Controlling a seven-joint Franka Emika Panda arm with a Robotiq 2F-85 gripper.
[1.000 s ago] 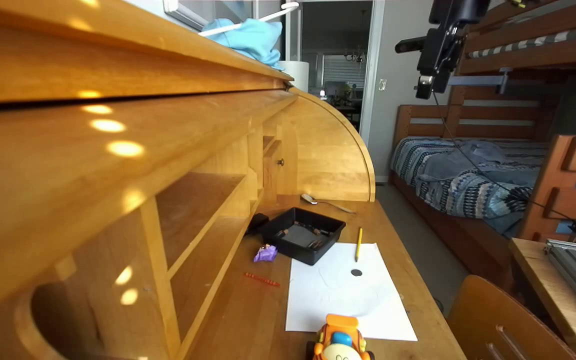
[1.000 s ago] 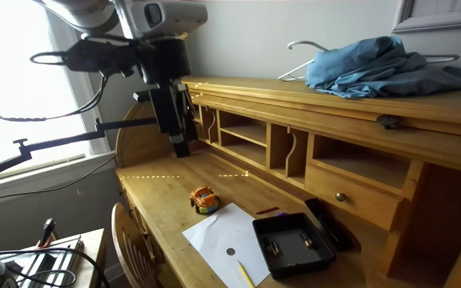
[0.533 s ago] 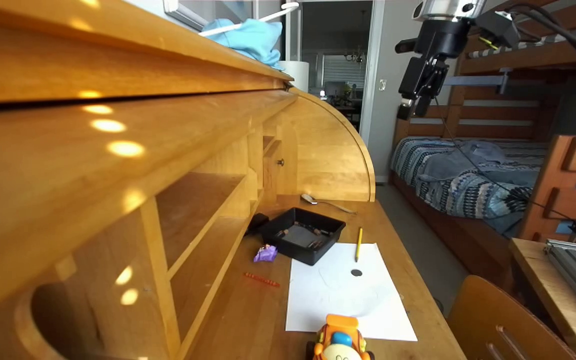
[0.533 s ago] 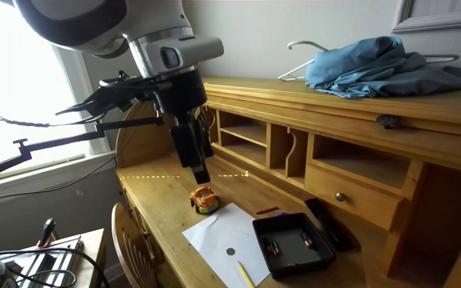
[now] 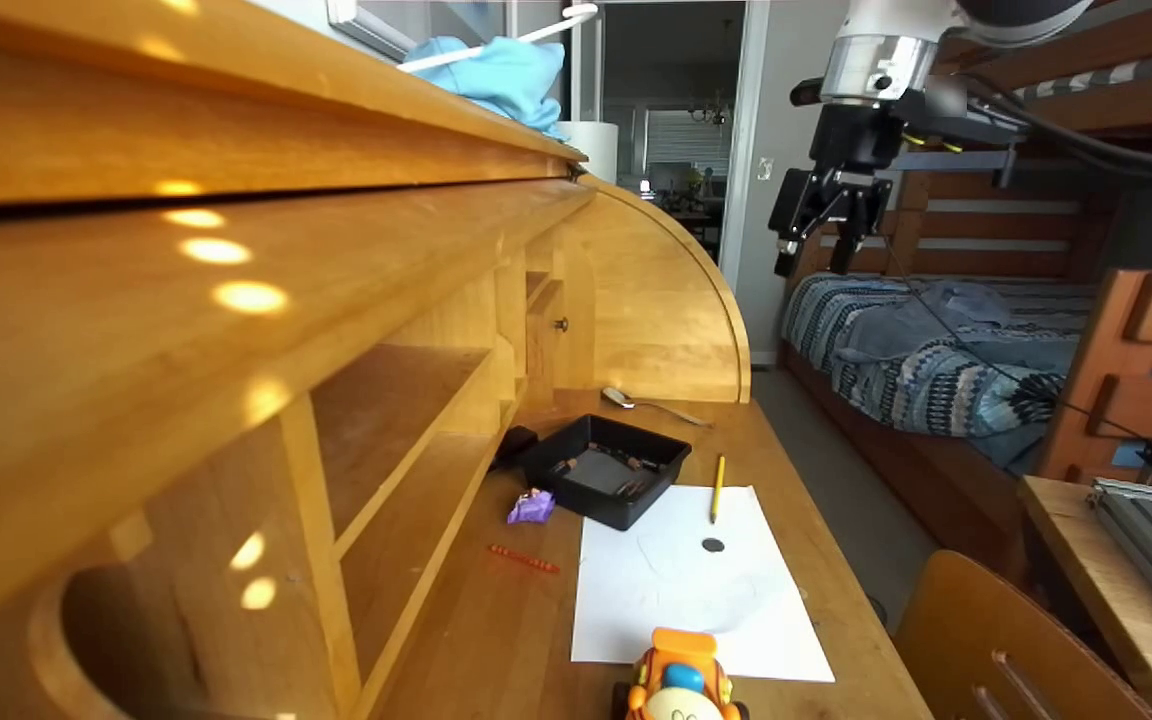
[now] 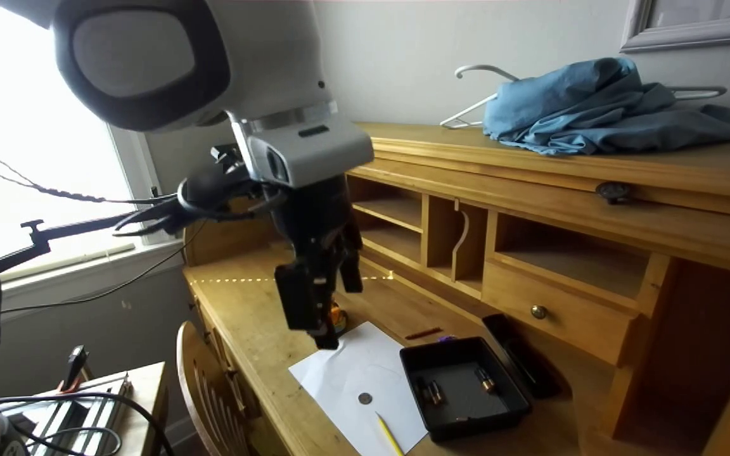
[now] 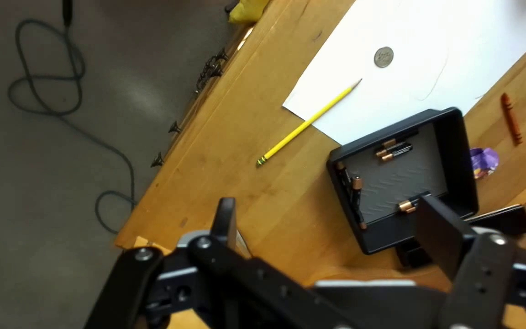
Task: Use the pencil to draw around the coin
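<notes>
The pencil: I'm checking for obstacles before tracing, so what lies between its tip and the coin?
Only white paper: in the wrist view, a short stretch of it separates the tip of the pencil from the coin.

"What's below the gripper (image 7: 328,209)?"

"A wooden desktop (image 7: 290,205)."

"Carrying?"

"In the wrist view, beyond the gripper: black tray (image 7: 395,178), white paper (image 7: 420,50), yellow pencil (image 7: 308,122) partly on it. Past the tray, red crayon (image 7: 511,119) and purple wrapper (image 7: 484,160)."

"Anything else?"

"Orange toy car (image 6: 339,318), partly behind the gripper in an exterior view."

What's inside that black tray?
Several batteries with coppery ends. In the wrist view, a gripper finger covers part of the tray, so anything behind it can't be seen.
</notes>
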